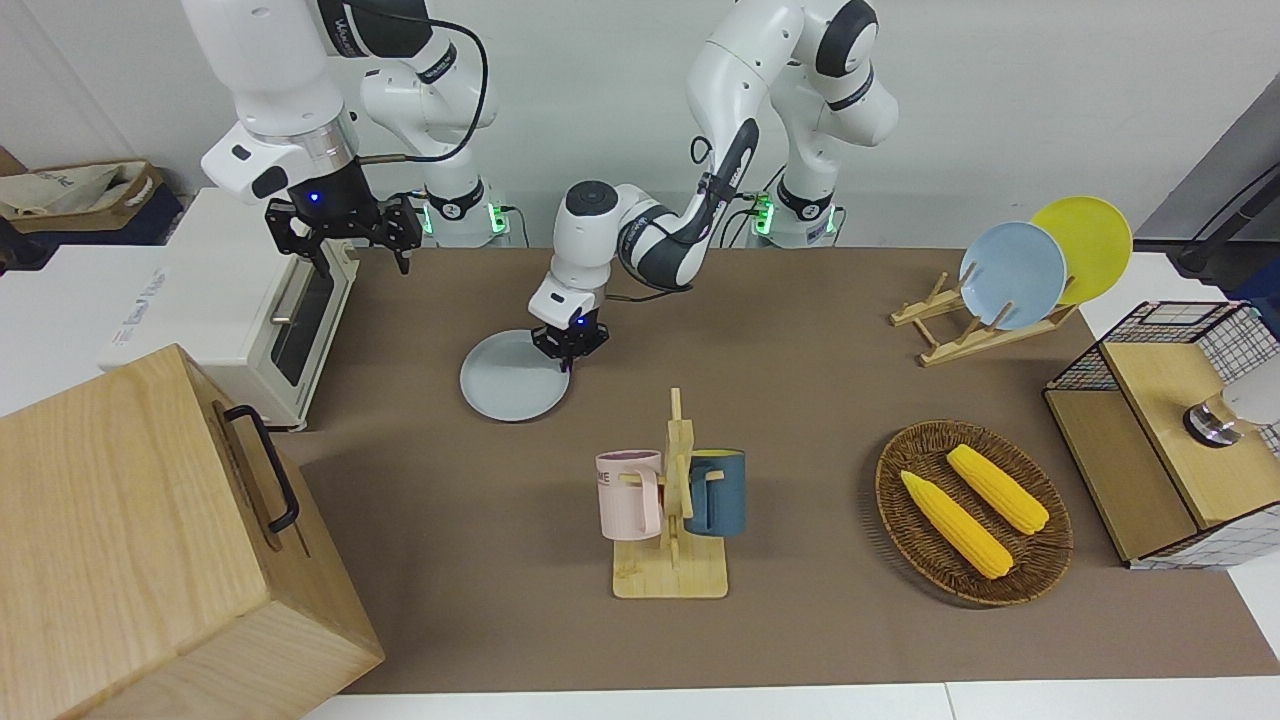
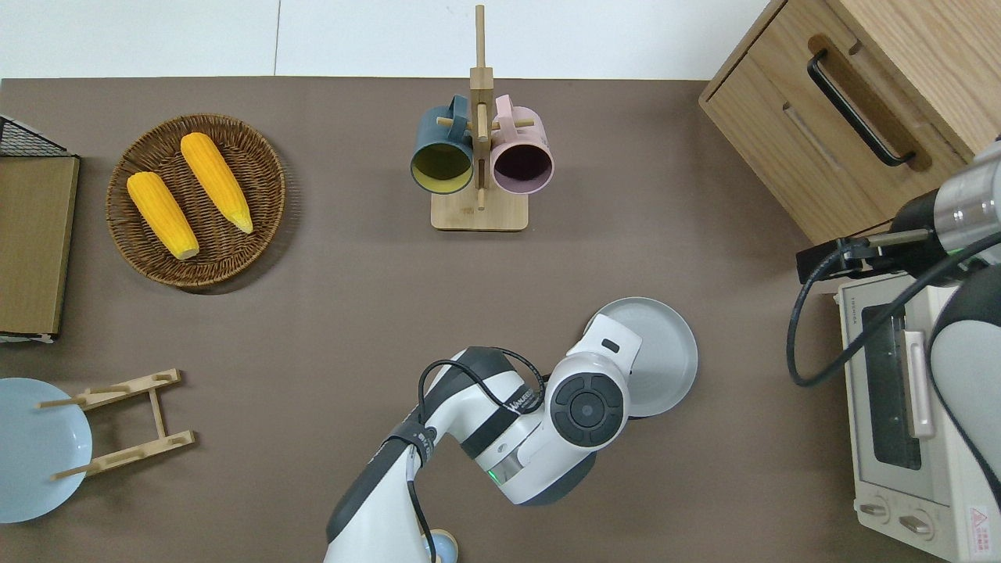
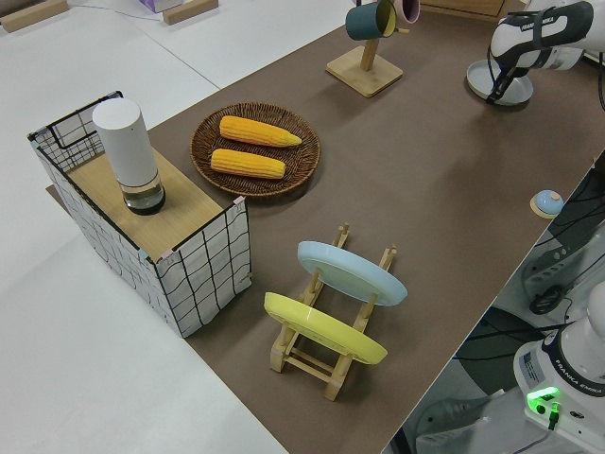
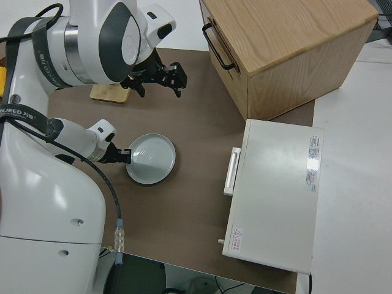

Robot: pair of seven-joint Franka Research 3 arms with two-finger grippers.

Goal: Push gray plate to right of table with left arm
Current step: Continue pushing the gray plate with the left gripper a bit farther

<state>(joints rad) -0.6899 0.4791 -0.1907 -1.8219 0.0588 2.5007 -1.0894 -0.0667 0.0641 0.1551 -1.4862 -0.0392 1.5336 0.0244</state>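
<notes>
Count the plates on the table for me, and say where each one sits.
3. The gray plate lies flat on the mat beside the toaster oven, with the left gripper at its rim. The light-blue plate and yellow plate stand in the wooden rack.

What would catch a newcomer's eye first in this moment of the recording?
First, the left arm stretched low across the middle of the table, its left gripper down at the rim of the gray plate, which lies flat toward the right arm's end. Next, the bright corn cobs in a wicker basket toward the left arm's end, and the two mugs hanging on a wooden stand mid-table, farther from the robots than the plate.
</notes>
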